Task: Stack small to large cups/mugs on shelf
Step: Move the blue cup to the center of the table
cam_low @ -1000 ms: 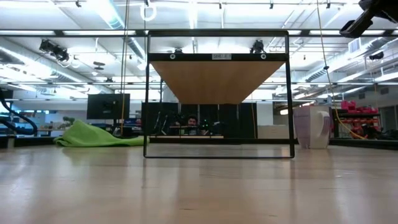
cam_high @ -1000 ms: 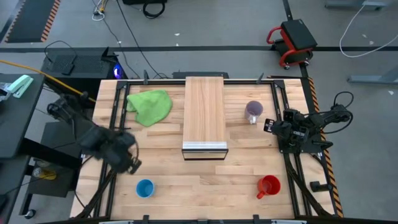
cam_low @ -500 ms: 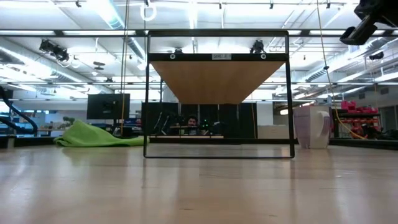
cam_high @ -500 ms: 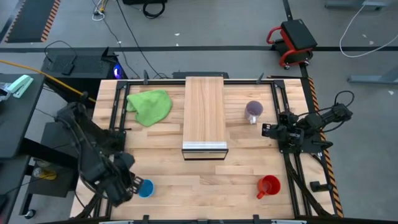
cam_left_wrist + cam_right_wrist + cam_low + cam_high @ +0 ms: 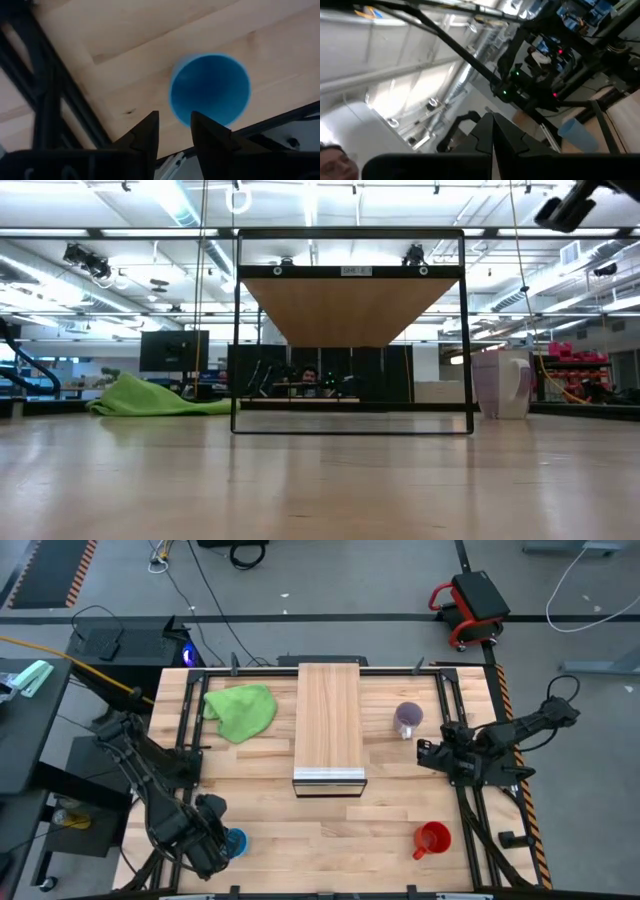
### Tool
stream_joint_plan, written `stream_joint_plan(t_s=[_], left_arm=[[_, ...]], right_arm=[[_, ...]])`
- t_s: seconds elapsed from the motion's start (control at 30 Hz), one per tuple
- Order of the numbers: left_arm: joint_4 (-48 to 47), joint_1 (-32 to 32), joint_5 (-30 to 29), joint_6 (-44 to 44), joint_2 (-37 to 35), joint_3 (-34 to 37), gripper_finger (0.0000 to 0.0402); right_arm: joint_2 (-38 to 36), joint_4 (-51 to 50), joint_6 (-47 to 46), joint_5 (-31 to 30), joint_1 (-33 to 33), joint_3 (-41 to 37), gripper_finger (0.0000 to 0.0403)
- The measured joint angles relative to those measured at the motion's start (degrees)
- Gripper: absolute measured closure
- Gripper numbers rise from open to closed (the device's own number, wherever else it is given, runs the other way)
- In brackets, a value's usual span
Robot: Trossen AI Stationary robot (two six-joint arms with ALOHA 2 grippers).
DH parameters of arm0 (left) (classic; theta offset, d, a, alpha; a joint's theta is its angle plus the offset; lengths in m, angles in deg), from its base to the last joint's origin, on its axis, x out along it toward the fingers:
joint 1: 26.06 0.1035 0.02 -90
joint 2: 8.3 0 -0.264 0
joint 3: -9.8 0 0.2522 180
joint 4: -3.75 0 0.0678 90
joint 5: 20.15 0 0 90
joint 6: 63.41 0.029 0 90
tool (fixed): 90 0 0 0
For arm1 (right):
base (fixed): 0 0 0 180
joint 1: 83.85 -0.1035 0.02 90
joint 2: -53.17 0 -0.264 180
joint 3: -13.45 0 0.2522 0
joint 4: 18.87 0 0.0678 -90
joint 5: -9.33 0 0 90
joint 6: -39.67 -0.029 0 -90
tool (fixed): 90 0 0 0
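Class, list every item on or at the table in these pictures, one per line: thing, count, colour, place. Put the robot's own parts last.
blue cup: 1, bright blue, front left of table
red mug: 1, red, front right
purple-grey mug: 1, translucent, right of shelf
shelf: 1, light wood, centre
green cloth: 1, green, left of shelf
left gripper: 1, dark, open beside blue cup
right gripper: 1, dark, shut, near right table edge

Left gripper [image 5: 222,848]: moved from beside the table's left edge toward the near-left corner, now just left of the blue cup [image 5: 235,842]. Right gripper [image 5: 424,753]: shifted slightly left, inward from the table's right edge.
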Motion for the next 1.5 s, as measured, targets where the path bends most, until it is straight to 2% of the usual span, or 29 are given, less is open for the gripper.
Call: stream_joint_plan(t_s=[0.17, 0.43, 0.6, 0.8, 1.0, 1.27, 1.5], left_arm=[[7.4, 0.2, 3.1, -0.1, -0.1, 5.8, 0.0276], [11.2, 0.6, 4.5, -0.9, -0.9, 10.0, 0.0266], [19.0, 1.2, 4.5, -0.1, -0.9, 13.8, 0.0268], [18.9, 2.1, 4.5, -1.4, -1.2, 15.7, 0.0267], [18.7, 3.6, 4.5, -1.1, -1.2, 15.8, 0.0300], [18.3, 7.2, 4.5, 1.5, -1.3, 15.8, 0.0387], [18.5, 14.0, 4.5, 11.7, -1.2, 12.3, 0.0389]], right_arm=[[6.0, -4.2, 3.0, 1.3, 0.0, 5.4, 0.0387], [11.9, -11.2, 4.8, 2.4, 0.0, 12.3, 0.0387], [13.6, -11.7, 4.7, 2.4, 0.0, 13.3, 0.0387], [13.9, -12.0, 4.2, 2.4, 0.0, 13.3, 0.0387], [13.9, -12.0, 4.1, 2.4, 0.0, 13.3, 0.0387], [13.9, -12.0, 4.3, 2.4, 0.0, 13.3, 0.0387], [13.9, -12.9, 3.4, 2.4, 0.0, 13.3, 0.0387]])
